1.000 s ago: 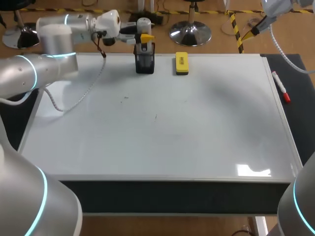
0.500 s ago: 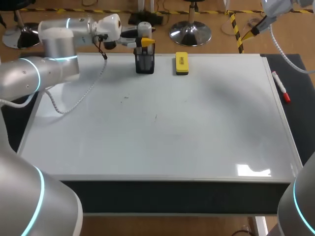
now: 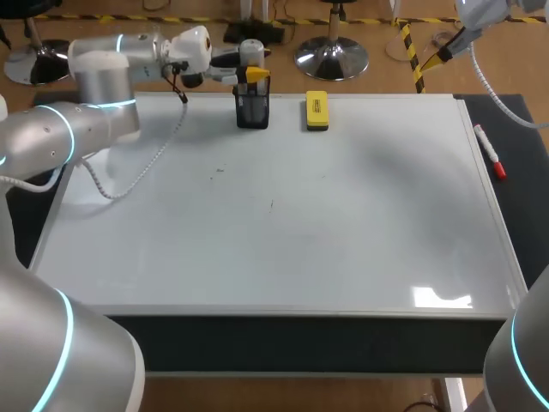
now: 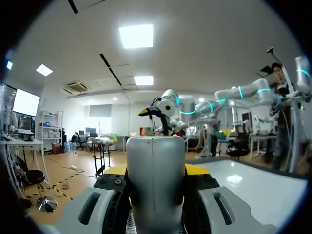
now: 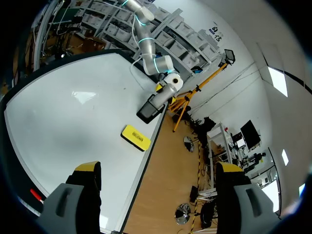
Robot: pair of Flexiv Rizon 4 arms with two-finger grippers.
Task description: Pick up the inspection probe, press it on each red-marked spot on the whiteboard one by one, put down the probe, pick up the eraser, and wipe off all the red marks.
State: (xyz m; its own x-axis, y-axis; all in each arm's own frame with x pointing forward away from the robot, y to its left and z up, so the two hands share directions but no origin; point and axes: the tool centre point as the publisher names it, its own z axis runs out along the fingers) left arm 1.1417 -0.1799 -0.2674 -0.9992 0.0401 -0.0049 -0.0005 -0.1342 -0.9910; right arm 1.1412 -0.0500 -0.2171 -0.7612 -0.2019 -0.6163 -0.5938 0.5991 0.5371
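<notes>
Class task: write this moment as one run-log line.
left fingers: shut on probe, standing in black holder | right fingers: open, empty, off the board | eraser: lying on whiteboard

The probe (image 3: 250, 50) sits in the holder (image 3: 252, 112), eraser (image 3: 316, 111) right of it.

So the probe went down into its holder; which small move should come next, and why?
Probably open the left gripper and release the probe: it stands lower in the black holder than a second ago, gripped from both sides. The yellow eraser lies beside the holder, untouched, and is likely the next thing to take.
</notes>
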